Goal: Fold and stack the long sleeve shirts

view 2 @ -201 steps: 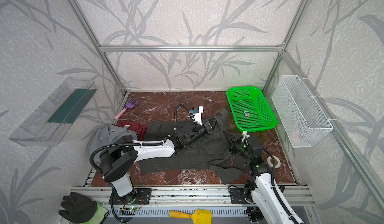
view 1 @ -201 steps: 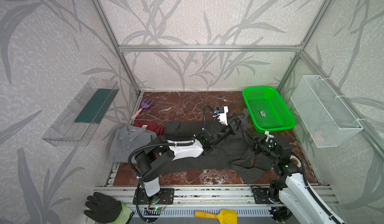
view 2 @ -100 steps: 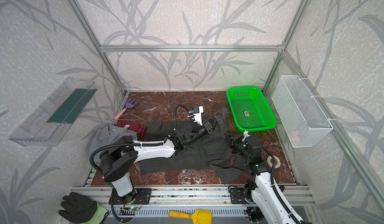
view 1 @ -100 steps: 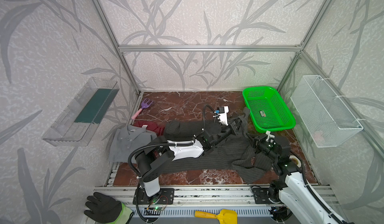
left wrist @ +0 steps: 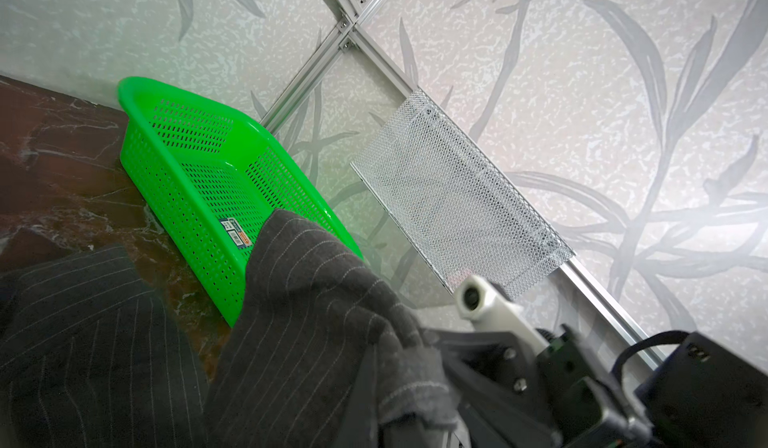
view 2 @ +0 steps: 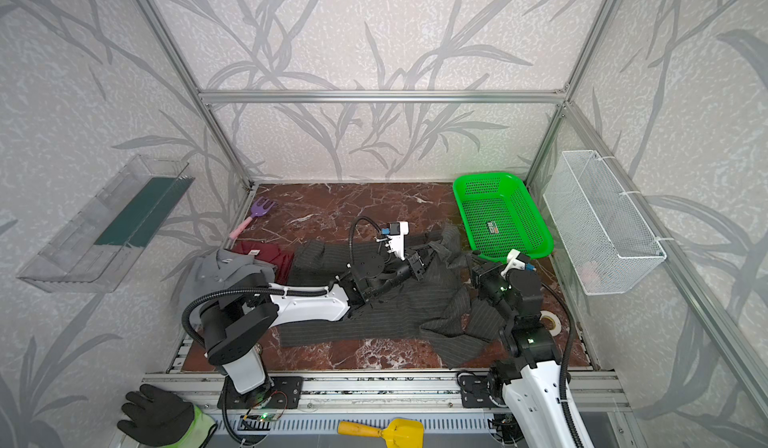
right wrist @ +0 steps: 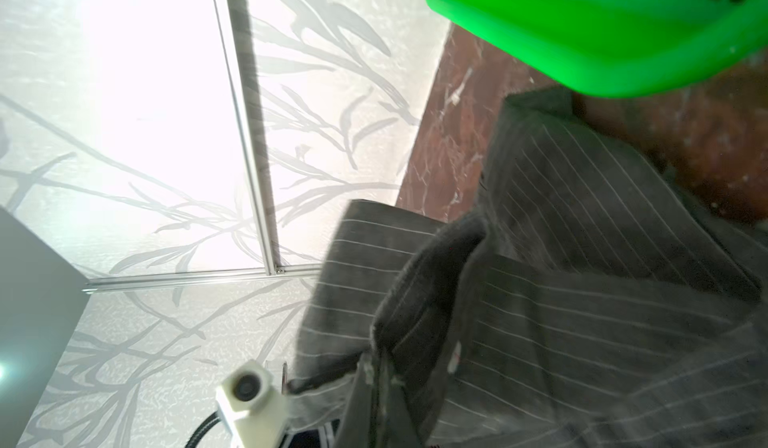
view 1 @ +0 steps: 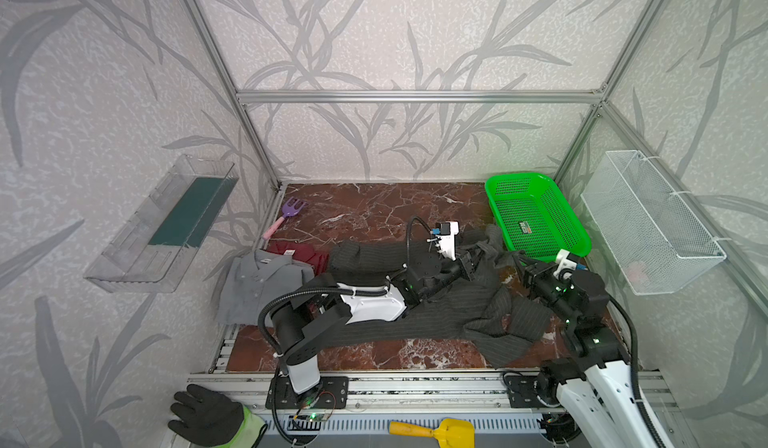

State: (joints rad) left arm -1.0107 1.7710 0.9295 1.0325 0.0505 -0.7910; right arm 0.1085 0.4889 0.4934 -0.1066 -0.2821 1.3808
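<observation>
Item: pinstriped shirt (view 1: 440, 313) | Jaws: both pairs clamped on its cloth | Handling: lift together, keep edge taut

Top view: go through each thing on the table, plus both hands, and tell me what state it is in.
striped shirt, unfolded and rumpled, far right edge lifted.
grey shirt, looks folded, overlapping the red shirt.
red shirt, looks folded, partly covered.
green basket, upright, no clothes in it.
left hand, shut on the striped shirt.
right hand, shut on the striped shirt.
</observation>
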